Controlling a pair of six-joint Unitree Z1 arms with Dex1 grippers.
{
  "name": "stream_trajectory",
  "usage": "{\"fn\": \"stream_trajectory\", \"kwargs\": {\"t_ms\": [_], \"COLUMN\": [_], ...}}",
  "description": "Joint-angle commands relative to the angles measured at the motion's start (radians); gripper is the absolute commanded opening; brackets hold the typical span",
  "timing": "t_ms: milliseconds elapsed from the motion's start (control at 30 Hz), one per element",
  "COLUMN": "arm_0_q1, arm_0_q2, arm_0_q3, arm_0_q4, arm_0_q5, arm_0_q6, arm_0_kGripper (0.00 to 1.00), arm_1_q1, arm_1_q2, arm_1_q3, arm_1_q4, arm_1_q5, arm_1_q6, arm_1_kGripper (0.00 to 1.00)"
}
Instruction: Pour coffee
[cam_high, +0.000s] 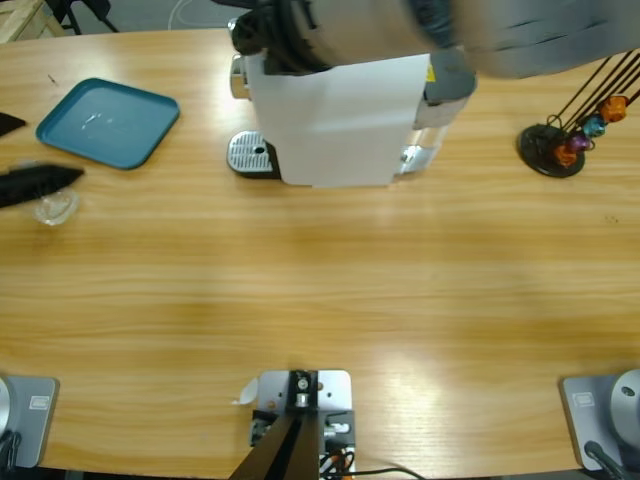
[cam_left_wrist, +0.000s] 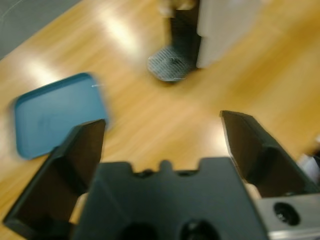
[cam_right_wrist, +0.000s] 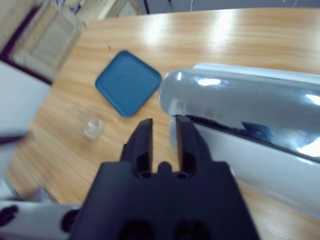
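High view: glass (cam_high: 52, 207) sits far left on table (cam_high: 320, 290), beside teal tray (cam_high: 108, 122), well apart from coffee machine (cam_high: 320, 120). Coffee maybe tiny layer inside, hard to tell. Pouring looks not done.

Left wrist view: left gripper (cam_left_wrist: 162, 132) wide open, empty, high over table.

Right wrist view: right gripper (cam_right_wrist: 162, 137) nearly closed, empty, above machine top.

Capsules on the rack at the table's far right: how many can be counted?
4 show on the capsule rack: an orange capsule highest, a blue capsule below it, then a purple capsule, and a red-orange capsule lowest. More may be hidden behind them.
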Motion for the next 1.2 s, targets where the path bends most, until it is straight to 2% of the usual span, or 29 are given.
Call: {"fn": "stream_trajectory", "kwargs": {"t_ms": [33,167,233,500,633,800,1200], "arm_0_q1": [0.149,0.209,0.213,0.342,0.343,0.343,0.373], "arm_0_q2": [-0.018,0.0,0.004,0.139,0.14,0.158,0.291], "arm_0_q3": [0.037,0.127,0.131,0.174,0.276,0.306,0.284], "arm_0_q4": [0.078,0.073,0.068,0.01,-0.138,-0.211,-0.281], "arm_0_q5": [0.166,0.232,0.26,0.273,0.273,0.273,0.24], "arm_0_q6": [-0.164,-0.278,-0.295,-0.368,-0.389,-0.377,-0.313], "arm_0_kGripper": [1.0,1.0,1.0,1.0,1.0,1.0,1.0], "arm_1_q1": [-0.001,0.009,0.009,0.011,0.011,0.011,0.011], "arm_1_q2": [-0.209,-0.274,-0.298,-0.314,-0.303,-0.271,-0.22], "arm_1_q3": [0.029,0.065,0.095,0.119,0.121,0.112,0.109], "arm_1_q4": [0.222,0.329,0.341,0.373,0.374,0.373,0.36], "arm_1_q5": [0.007,0.009,0.005,-0.013,-0.028,-0.027,-0.018], "arm_1_q6": [-0.099,-0.113,-0.113,-0.097,-0.076,-0.071,-0.054], "arm_1_kGripper": [1.0,1.0,1.0,1.0,1.0,1.0,1.0]}}
